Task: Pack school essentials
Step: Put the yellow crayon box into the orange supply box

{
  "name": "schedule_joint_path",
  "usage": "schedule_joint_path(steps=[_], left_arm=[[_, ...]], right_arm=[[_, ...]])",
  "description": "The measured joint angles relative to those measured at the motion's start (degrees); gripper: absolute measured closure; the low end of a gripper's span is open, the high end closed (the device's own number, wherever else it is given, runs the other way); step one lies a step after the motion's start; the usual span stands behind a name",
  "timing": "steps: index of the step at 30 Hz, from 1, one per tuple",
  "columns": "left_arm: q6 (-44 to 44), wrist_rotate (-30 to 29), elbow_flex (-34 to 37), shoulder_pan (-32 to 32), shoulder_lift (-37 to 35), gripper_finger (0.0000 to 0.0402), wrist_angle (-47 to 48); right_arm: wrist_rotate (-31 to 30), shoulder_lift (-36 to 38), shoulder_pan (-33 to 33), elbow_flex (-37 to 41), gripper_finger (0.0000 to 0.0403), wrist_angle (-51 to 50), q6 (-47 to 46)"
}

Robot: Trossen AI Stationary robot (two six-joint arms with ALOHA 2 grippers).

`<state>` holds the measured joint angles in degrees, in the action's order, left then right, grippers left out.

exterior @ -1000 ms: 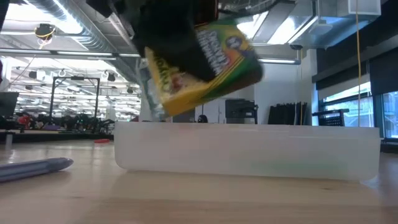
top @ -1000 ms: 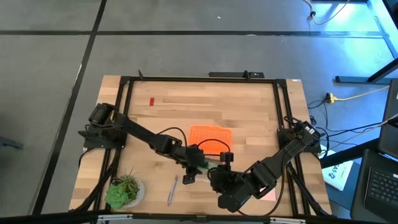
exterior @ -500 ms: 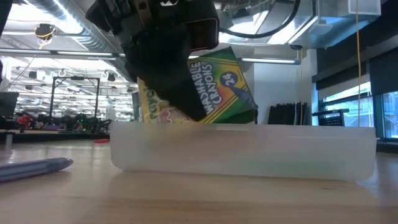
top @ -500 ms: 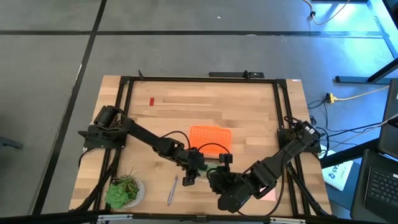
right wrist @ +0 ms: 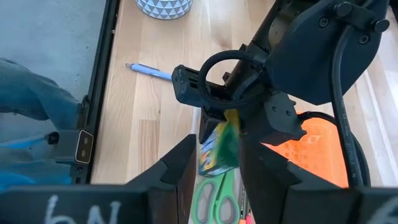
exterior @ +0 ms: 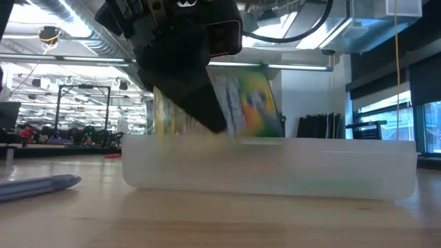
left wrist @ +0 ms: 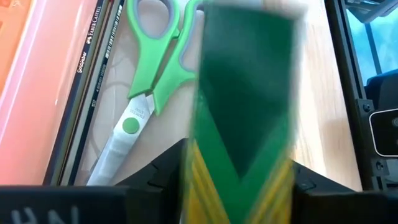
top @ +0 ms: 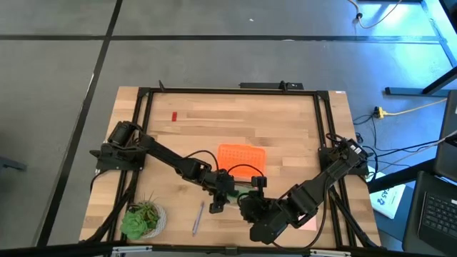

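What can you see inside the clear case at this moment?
Inside the clear case lie green-handled scissors and two thin pencils; the crayon box is dropping in between the left gripper fingers. Whatever lies beneath the crayon box is covered.

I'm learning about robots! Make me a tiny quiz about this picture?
1. True or false: the green-handled scissors lie inside the clear case.
2. Which gripper is at the crayon box? A) left B) right
3. Fill in: the pen lies on the table beside the potted ____.

Key:
1. True.
2. A, the left gripper; the box is blurred, so the grip is unclear.
3. Plant.
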<state>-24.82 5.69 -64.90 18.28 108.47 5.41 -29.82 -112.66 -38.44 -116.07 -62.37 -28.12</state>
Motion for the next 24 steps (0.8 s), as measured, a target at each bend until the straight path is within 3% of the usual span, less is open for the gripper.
schedule_joint_path(steps=[15, 24], left_arm=[[0.1, -2.3, 0.0, -0.1, -0.1, 0.0145, 0.0], [-0.1, -3.2, 0.0, -0.6, -0.6, 0.0137, 0.0]], right_arm=[[0.0, 0.0, 0.0, 0.0, 0.0282, 0.0, 0.0], [0.0, 0.0, 0.0, 0.0, 0.0282, 0.0, 0.0]])
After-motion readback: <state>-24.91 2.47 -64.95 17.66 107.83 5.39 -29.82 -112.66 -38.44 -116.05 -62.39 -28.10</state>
